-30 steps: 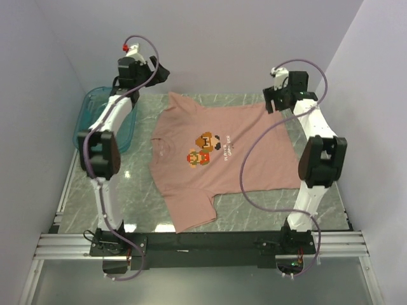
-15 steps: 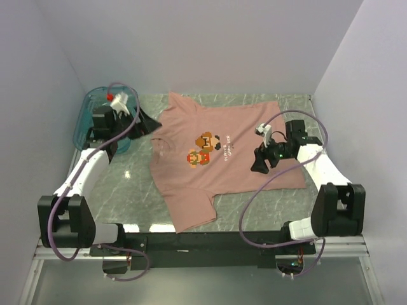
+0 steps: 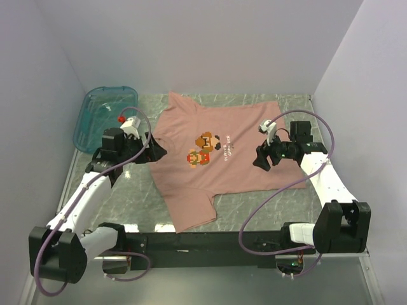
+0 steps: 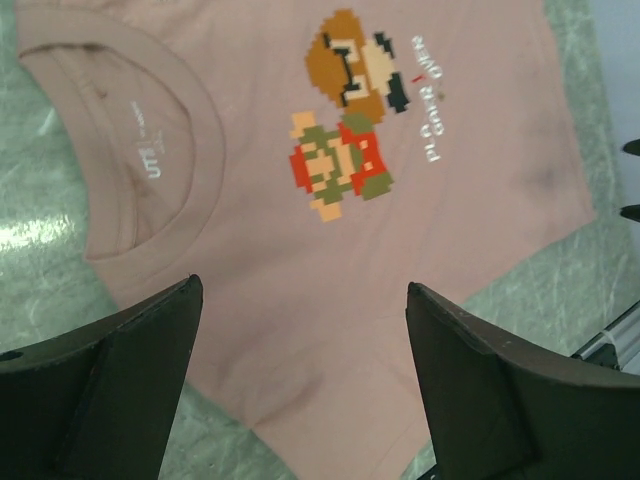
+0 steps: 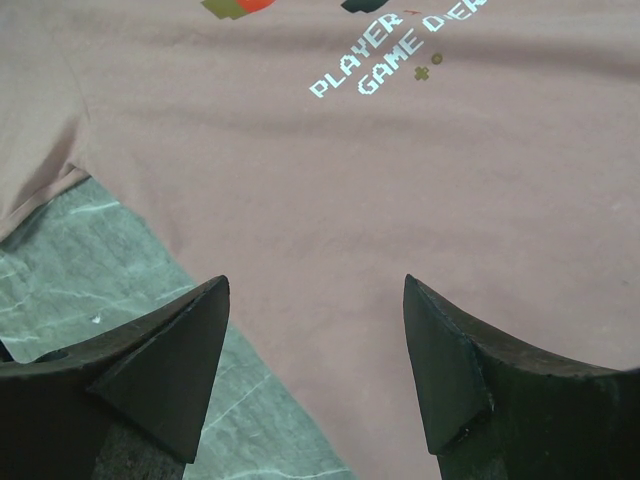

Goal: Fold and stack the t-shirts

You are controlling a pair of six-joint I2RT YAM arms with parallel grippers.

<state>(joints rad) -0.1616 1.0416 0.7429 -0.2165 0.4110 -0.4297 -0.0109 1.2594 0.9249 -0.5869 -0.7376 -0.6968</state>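
Both pincers stand wide apart, gripping nothing: the left gripper [image 3: 155, 151] hangs at the collar and the right gripper [image 3: 259, 161] over the belly of the dusty-pink t-shirt [image 3: 210, 175]. A second ago the 2 arms reared high at the table's [image 3: 133, 197] far end; now they crouch low, reaching inward. The shirt lies flat, print up, unfolded, so the first fold looks about to start.

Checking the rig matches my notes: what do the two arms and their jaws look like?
The left arm and right arm have white links and black joint housings. A mauve cable loops along each. The jaws are black and wedge-shaped. A small red cap sits on the left wrist's white fitting.
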